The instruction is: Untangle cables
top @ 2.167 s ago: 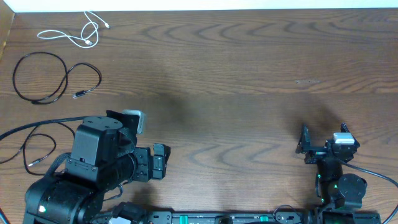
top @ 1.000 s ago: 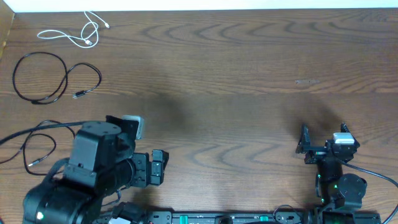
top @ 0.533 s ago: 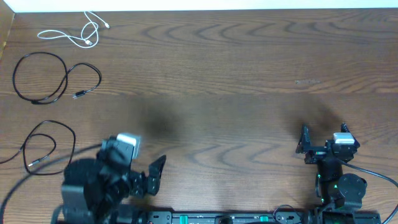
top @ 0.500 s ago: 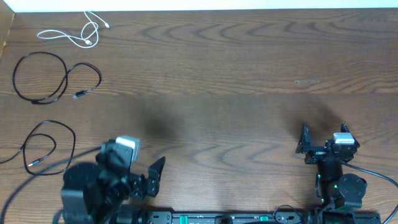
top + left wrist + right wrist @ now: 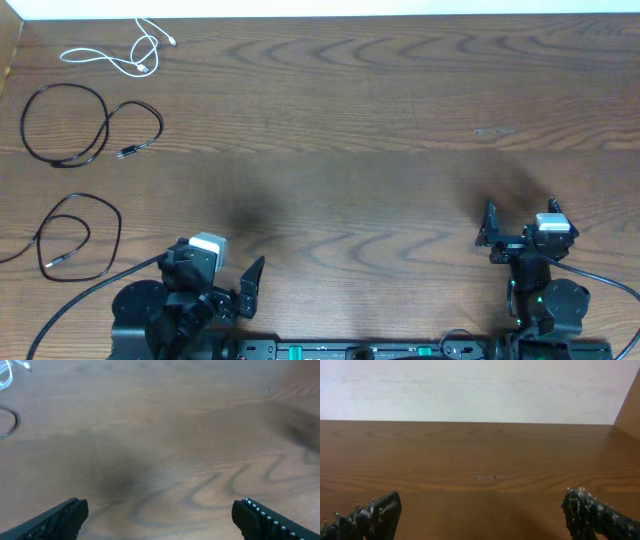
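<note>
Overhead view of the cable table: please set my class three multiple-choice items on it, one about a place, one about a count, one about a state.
1. Where on the table does the white cable lie?
A. At the far left corner
B. In the centre
C. Beside the right arm

2. How many thin black cables lie on it?
A. One
B. Two
C. Four

3. What state is the left gripper in?
A. Open, holding nothing
B. Shut on the white cable
C. Shut on a black cable

Answers:
1 A: the white cable sits by the far edge, on the left.
2 B: one black cable lies just nearer than the white cable, and a nearer black loop lies apart from it.
3 A: the left wrist view shows its fingers spread wide with only bare wood between them.
</note>
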Controlling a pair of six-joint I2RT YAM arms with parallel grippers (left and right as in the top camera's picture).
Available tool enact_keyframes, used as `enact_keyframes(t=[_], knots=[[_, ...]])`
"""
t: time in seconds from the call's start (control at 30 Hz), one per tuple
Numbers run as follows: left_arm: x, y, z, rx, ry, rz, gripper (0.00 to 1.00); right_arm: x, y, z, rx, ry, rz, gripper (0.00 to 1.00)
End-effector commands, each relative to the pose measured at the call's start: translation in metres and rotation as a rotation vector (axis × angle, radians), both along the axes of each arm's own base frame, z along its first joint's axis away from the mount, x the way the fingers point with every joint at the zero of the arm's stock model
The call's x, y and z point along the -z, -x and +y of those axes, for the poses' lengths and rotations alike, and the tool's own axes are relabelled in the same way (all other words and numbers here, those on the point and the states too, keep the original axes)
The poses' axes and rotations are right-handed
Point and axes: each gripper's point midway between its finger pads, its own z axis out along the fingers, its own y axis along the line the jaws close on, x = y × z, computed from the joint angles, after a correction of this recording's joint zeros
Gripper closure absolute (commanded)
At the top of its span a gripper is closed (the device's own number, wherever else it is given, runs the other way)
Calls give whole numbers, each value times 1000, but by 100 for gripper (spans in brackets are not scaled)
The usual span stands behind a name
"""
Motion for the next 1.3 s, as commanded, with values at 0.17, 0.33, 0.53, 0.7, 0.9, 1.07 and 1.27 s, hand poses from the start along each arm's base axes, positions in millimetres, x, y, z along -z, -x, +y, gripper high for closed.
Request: enact_keyframes(t=[0.17,0.33,0.53,0.7,0.9,1.07,1.27], knots=[[14,-20,-3,9,14,-148,2,1,0,1,-2,8,4,1],[21,-32,-3,4,28,-220,2,1,0,1,-2,7,4,1],[30,-44,-3,4,30,-301,2,1,0,1,-2,8,4,1],[43,-54,-3,-5,45,-311,2,1,0,1,-2,7,4,1],[47,-73,0,-46,101,-404,2,1,0,1,-2,8,4,1],[56,-82,9,-124,169,-426,2,1,0,1,-2,7,4,1],[59,-86,27,-225,142,-421,2,1,0,1,-2,8,4,1]])
